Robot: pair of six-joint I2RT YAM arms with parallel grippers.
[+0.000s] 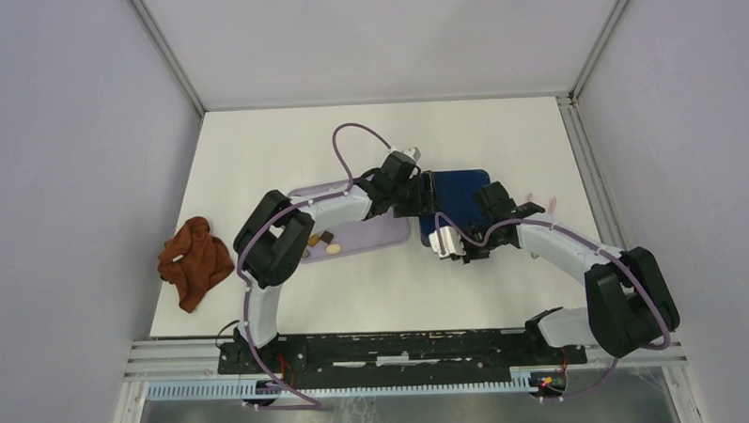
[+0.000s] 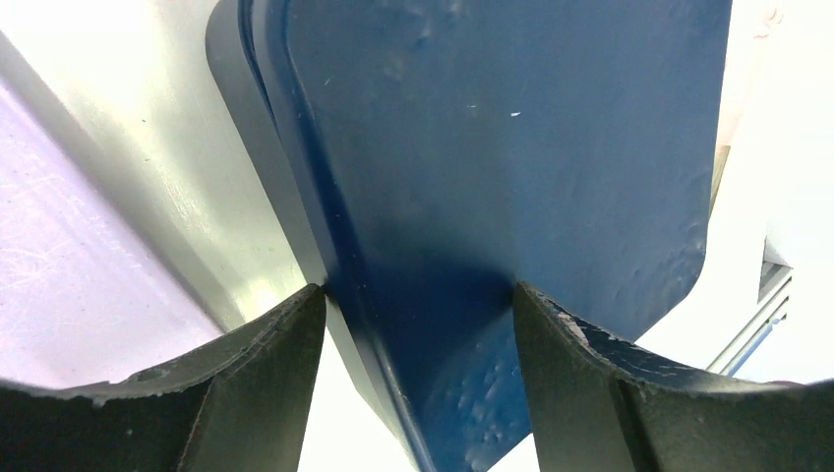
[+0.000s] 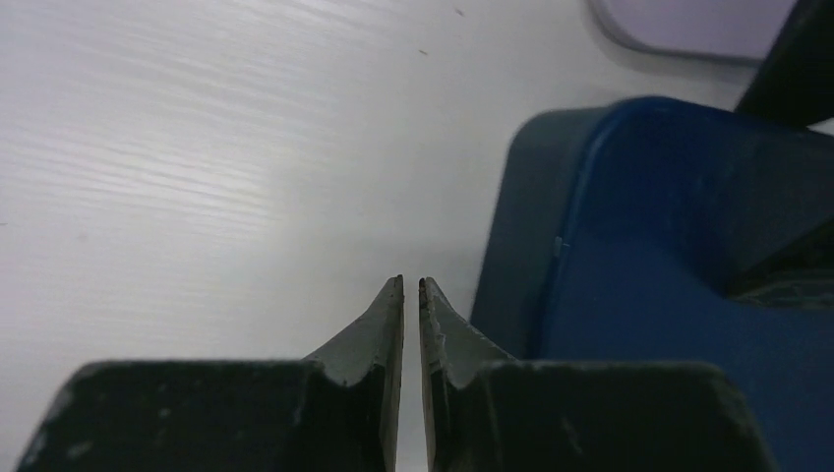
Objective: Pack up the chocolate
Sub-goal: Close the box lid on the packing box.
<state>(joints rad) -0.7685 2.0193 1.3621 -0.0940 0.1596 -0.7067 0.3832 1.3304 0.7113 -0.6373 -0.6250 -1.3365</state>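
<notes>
- Left arm (image 1: 338, 211) and right arm (image 1: 565, 247): white links with bulky black joints.
- Lilac cables (image 1: 349, 130) run along both arms.
- Left fingers (image 2: 251, 393) and right fingers (image 3: 362, 342): black, tapered, with scuffed pale edges.
- Black base rail (image 1: 385, 347).

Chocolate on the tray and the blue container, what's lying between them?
In the top view, only the lavender tray, its floor bare there, and a narrow strip of white table lie between the chocolate and the blue container.
</notes>
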